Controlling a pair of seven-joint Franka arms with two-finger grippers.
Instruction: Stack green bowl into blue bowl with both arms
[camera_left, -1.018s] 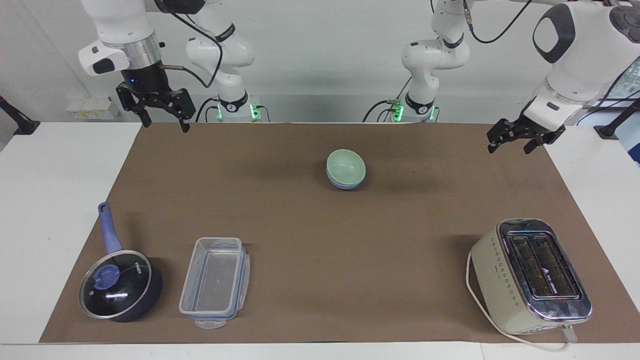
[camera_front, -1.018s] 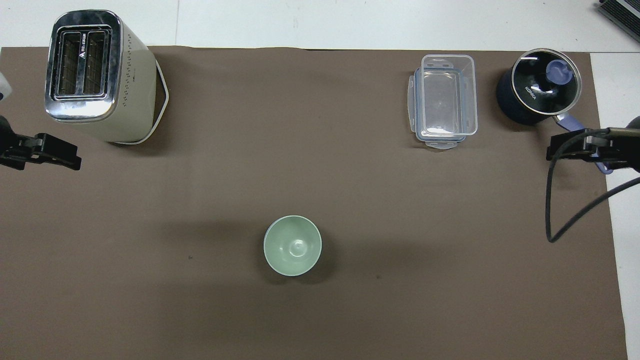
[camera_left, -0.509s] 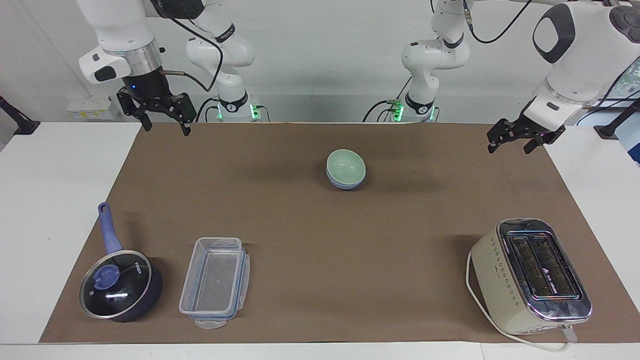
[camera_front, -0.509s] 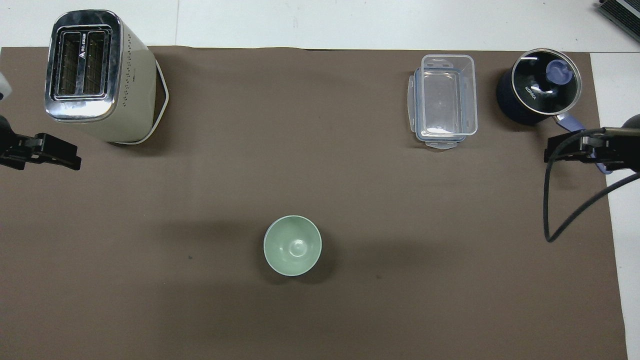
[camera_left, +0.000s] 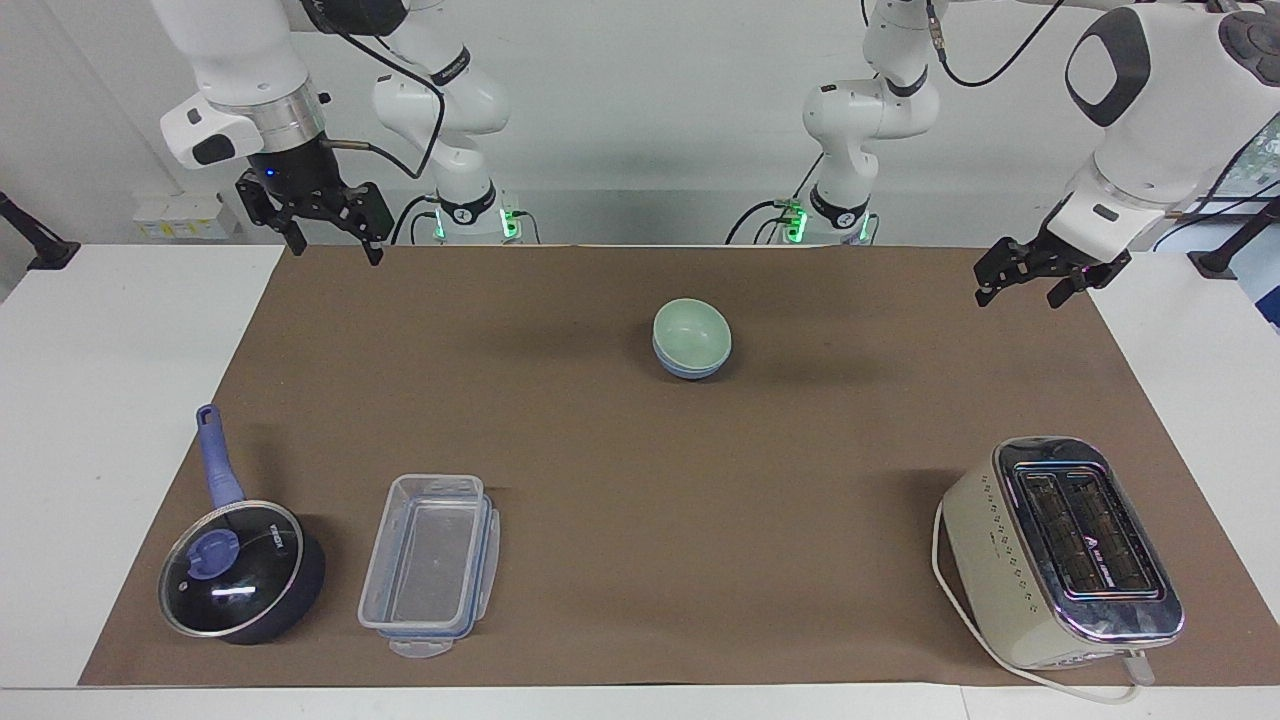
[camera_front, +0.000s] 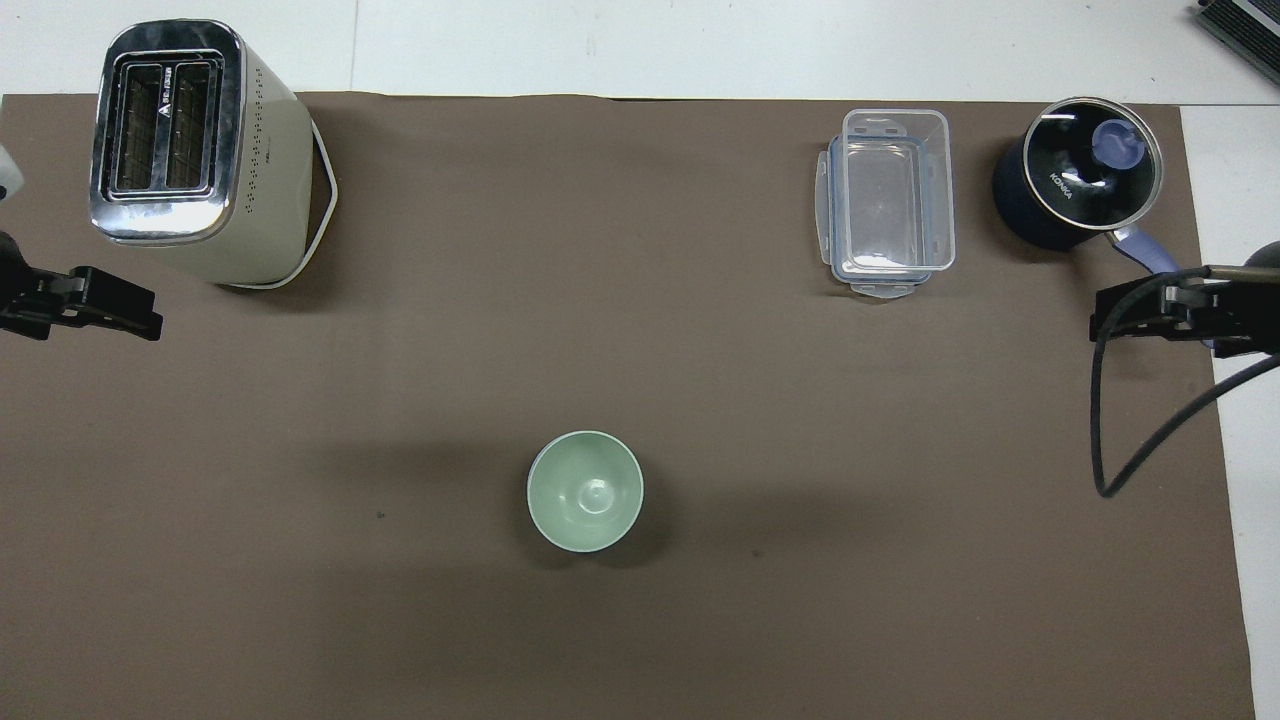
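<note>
The green bowl (camera_left: 691, 330) sits nested in the blue bowl (camera_left: 690, 368) on the brown mat (camera_left: 640, 480), in the middle and nearer to the robots. In the overhead view only the green bowl (camera_front: 585, 490) shows; the blue bowl is hidden under it. My right gripper (camera_left: 336, 252) is open and empty, raised over the mat's corner at the right arm's end. My left gripper (camera_left: 1018, 298) is open and empty, raised over the mat's edge at the left arm's end. Both grippers also show at the sides of the overhead view, left (camera_front: 140, 315) and right (camera_front: 1105, 320), well apart from the bowls.
A cream toaster (camera_left: 1065, 550) stands farthest from the robots at the left arm's end. A clear plastic container (camera_left: 430, 565) and a dark blue lidded saucepan (camera_left: 235, 570) sit farthest from the robots at the right arm's end.
The right gripper has barely moved. The left gripper and the bowls have not moved.
</note>
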